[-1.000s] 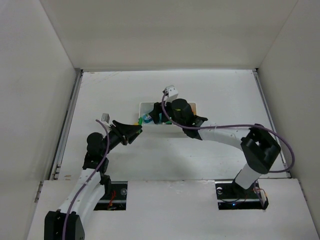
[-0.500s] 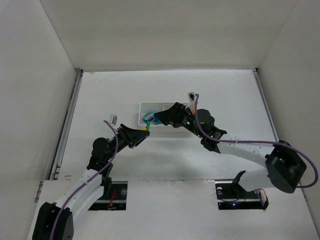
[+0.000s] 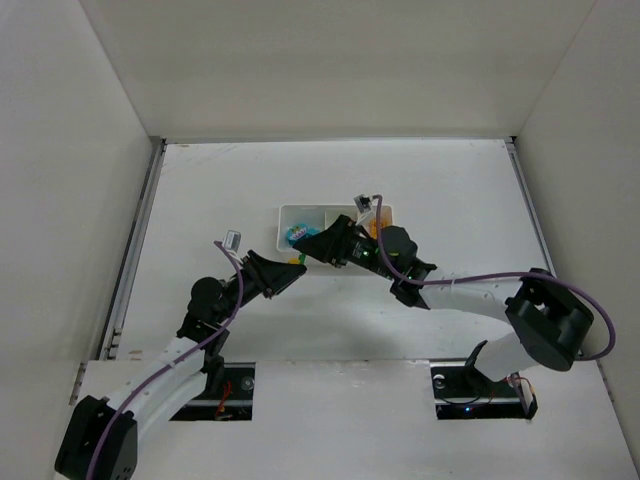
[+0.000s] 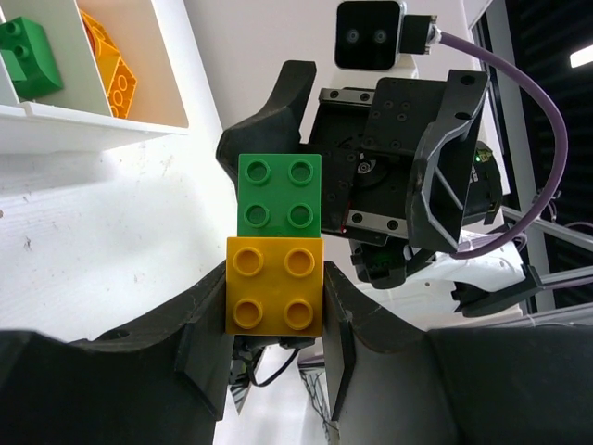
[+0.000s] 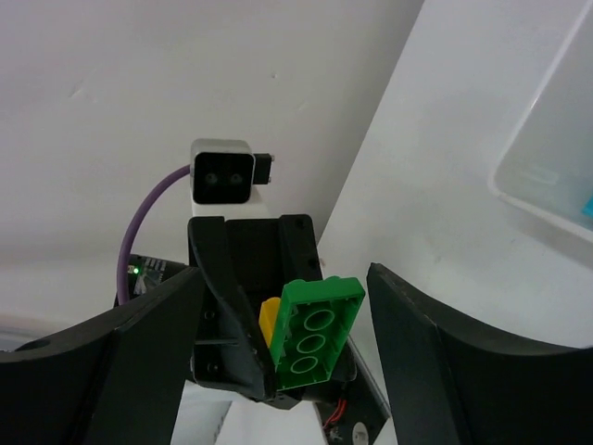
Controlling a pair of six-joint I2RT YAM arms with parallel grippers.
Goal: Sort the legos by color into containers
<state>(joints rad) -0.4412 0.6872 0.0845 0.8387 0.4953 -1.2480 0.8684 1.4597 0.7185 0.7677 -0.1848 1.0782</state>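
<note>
My left gripper [image 4: 275, 295] is shut on a yellow brick [image 4: 275, 298] with a green brick [image 4: 279, 195] stuck on its far end. In the top view it [image 3: 288, 270] holds the pair just in front of the white tray [image 3: 283, 212]. My right gripper [image 3: 309, 244] is open and faces it. In the right wrist view the green brick [image 5: 315, 332] sits between my spread right fingers [image 5: 153, 352], untouched, with the yellow brick [image 5: 268, 319] behind. The tray holds teal-blue bricks [image 3: 297, 233] on the left, a green brick [image 4: 23, 56] in the middle and orange bricks [image 4: 111, 65] on the right.
White walls close the table on the left, back and right. The tray's corner [image 5: 556, 158] shows at the right of the right wrist view. The right arm's purple cable [image 3: 480, 255] loops over the table to the right of the tray.
My right arm has swung up from over the tray and now faces the left gripper, jaws open around the green brick. My left gripper has edged right with the stacked bricks.
</note>
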